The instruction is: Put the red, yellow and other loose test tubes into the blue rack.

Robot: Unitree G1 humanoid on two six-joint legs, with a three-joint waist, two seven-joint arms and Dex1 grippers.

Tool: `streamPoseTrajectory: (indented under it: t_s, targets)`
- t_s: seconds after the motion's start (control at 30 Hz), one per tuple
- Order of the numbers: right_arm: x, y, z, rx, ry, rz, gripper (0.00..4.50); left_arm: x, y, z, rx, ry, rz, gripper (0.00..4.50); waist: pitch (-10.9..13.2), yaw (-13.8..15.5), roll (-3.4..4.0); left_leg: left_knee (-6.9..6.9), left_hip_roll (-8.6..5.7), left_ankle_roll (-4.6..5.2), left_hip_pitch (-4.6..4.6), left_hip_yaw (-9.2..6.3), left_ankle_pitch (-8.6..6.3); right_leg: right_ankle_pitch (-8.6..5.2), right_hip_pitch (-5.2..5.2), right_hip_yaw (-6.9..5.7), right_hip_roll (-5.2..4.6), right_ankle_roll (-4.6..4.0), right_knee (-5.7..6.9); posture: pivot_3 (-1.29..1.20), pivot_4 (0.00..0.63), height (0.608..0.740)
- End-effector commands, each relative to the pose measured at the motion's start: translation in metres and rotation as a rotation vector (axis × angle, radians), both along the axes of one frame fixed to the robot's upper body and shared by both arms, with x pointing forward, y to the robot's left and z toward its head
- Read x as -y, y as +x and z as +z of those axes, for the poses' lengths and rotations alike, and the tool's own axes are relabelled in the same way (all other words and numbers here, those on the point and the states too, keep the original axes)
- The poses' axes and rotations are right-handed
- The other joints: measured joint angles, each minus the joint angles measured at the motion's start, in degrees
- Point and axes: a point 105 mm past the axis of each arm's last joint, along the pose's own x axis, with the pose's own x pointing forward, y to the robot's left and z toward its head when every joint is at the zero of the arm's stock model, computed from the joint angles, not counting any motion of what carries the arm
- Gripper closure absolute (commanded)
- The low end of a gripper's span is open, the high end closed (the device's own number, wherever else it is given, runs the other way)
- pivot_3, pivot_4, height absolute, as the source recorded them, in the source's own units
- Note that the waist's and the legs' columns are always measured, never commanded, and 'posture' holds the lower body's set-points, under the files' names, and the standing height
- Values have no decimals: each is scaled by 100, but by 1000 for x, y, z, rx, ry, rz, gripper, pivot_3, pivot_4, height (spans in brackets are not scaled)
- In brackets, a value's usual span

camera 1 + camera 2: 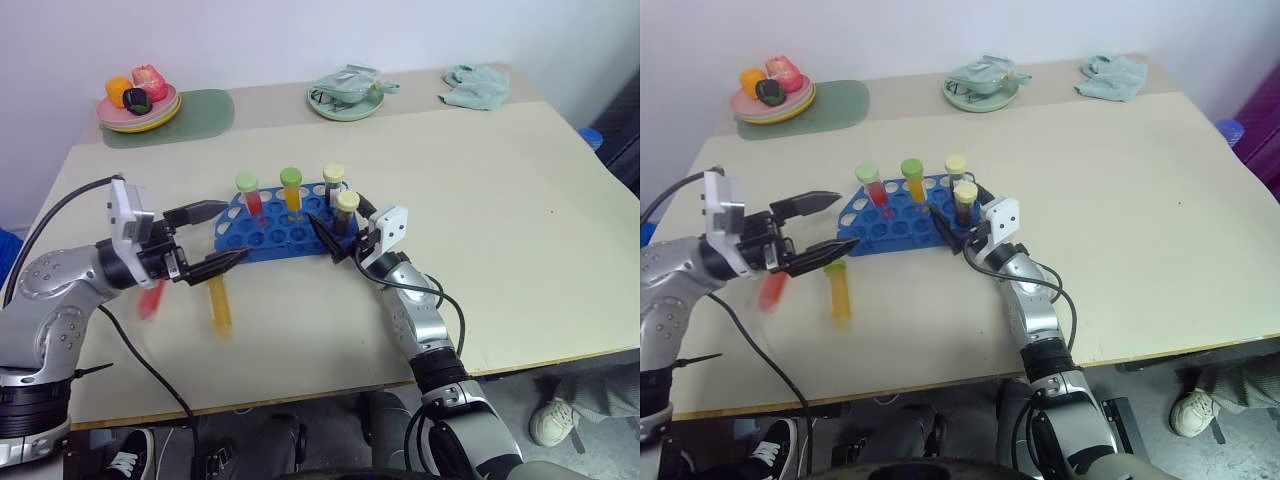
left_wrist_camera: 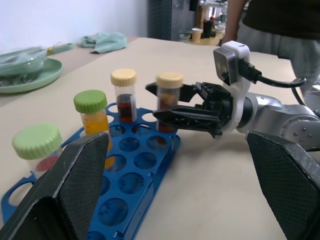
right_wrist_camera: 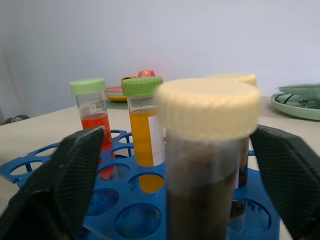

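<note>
The blue rack (image 1: 270, 238) sits mid-table. Upright in it stand a red tube with a green cap (image 1: 247, 187), a yellow tube with a green cap (image 1: 291, 182), and two cream-capped tubes (image 1: 334, 176). My right gripper (image 1: 338, 215) is open, its fingers (image 3: 55, 190) flanking the nearer cream-capped dark tube (image 3: 207, 165) with gaps on both sides. My left gripper (image 1: 236, 230) hangs open and empty by the rack's left end. Below it on the table are a blurred red shape (image 1: 150, 298) and a blurred yellow one (image 1: 220, 305); what they are, I cannot tell.
At the table's far side are a plate of toy fruit (image 1: 138, 105) on a green mat (image 1: 200, 115), a green dish (image 1: 345, 98) and a teal cloth (image 1: 478, 85). A person (image 2: 280, 25) stands beyond the table in the left wrist view.
</note>
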Motion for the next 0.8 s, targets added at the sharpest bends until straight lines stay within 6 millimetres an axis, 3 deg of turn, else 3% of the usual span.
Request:
streamPoseTrajectory:
  t_s: [0.03, 0.4, 0.6, 0.8]
  targets:
    - [11, -8, 20, 91, -32, 10, 65, 1, -3, 9, 38, 8, -13, 0, 0, 7, 0, 0, 0, 0, 0, 0, 0, 0, 0, 0, 0, 0, 0, 0, 150, 740]
    - [103, -38, 66, 85, -241, 101, 65, -9, -8, 4, 5, 31, 40, 0, 1, 71, 2, 1, 1, 2, -2, 4, -1, 0, 3, 3, -1, 0, -5, 0, 150, 740]
    - [116, -70, 100, 22, -344, 365, 65, -7, -5, 6, -69, 54, 155, 0, 3, 191, 2, 4, 15, 10, 0, 18, -5, 0, 5, 11, -3, 1, -14, 0, 150, 740]
    - [117, -103, 105, -70, -532, 635, 65, -14, -7, 2, -130, 157, 356, 0, 1, 216, -5, 11, 18, 17, 2, 24, -10, 1, 13, 12, -3, 2, -16, 0, 150, 740]
